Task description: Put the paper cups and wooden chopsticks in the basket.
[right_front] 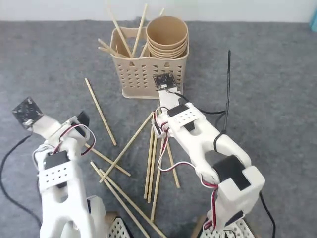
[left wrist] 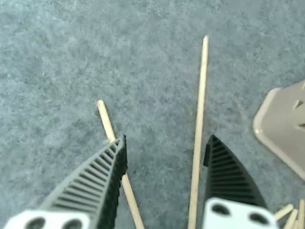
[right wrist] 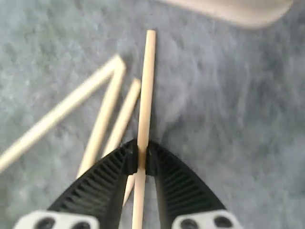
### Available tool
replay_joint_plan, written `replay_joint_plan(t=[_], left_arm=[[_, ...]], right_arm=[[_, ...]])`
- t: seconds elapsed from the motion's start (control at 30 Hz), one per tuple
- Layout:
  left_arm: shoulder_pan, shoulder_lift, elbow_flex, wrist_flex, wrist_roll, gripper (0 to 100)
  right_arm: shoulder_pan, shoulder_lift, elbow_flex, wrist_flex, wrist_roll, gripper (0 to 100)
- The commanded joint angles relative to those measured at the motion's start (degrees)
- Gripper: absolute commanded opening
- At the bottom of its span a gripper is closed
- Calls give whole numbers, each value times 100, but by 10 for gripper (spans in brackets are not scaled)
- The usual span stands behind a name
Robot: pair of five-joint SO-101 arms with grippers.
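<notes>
**Thin pale wooden chopstick** (right wrist: 145, 86): pinched in my right tool (right wrist: 141, 160), whose ribbed black jaws are pressed together on the shaft a little back from its blunt end. The stick points toward the beige perforated plastic basket (right_front: 143, 77). I cannot tell whether it is clear of the grey carpeted counter (right_front: 267, 74).

**Neighbouring loose chopsticks** (right wrist: 106, 109): these lie flat on the counter, fanning out from beside the tool.

**Basket:** it stands upright at the far side of the counter, just beyond my right tool.
- One compartment holds a nested stack of brown paper cups (right_front: 167, 34).
- In the adjoining compartment, several stowed chopsticks (right_front: 124, 39) lean with their ends above the rim.

**Scattered chopsticks** (right_front: 149, 163): a good number lie crossed over one another on the counter between and in front of my two arms.

**Left tool** (left wrist: 167, 140): it hangs spread just above the counter and grips nothing.
- A long chopstick (left wrist: 200, 119) runs between its jaws, close to one of them.
- A second stick (left wrist: 107, 124) passes under the other jaw.
- A rounded corner of the basket sits near at hand.

**Progress, as I judge it:** every cup I can see is in the stack, so the cup part looks done. The chopstick part is under way. A few are stowed, one is gripped but not yet delivered, and the scatter on the counter is left to gather.
</notes>
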Motion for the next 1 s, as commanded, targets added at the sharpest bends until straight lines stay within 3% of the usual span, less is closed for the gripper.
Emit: replay_joint_plan(t=[0.0,0.23,0.33,0.67,0.97], left_arm=[[-88,853,-585,-35,35,255],[-563,2804,-2167,1020,18,256],[-624,3508,-2659,1099,26,254],[-642,4756,-3916,1960,53,249],[-571,5978,-5051,2347,70,8]], right_arm=[[66,-778,-123,752,-26,9],[66,-2633,-123,1727,-26,9],[66,-3327,-114,1930,-26,9],[75,-4796,-114,2220,-26,8],[75,-5578,-123,2158,-26,8]])
